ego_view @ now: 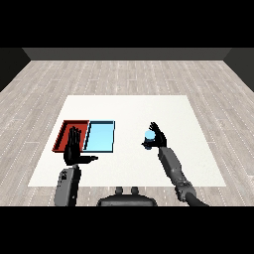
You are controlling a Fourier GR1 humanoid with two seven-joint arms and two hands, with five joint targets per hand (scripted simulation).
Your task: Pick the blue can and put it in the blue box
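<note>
Across the middle of the frame lies the white table [129, 106], a broad pale sheet set on grey plank flooring. Left of centre on it the red tray [63, 135] and the light blue tray [100, 135] lie side by side, edges touching, the blue one nearer the middle of the frame. From the lower right corner the right forearm [172, 166] slants up toward the centre, and from the lower left the left forearm [68, 184] rises almost straight. At the top of that arm the left hand [73, 151] is open, fingers straight and pointing up over the near edge of the red tray, thumb stuck out to the right; it holds nothing. Right of centre the right hand [158, 136] is still open beside the blue can [148, 138], which sits upright, well apart from the blue tray and to its right.
</note>
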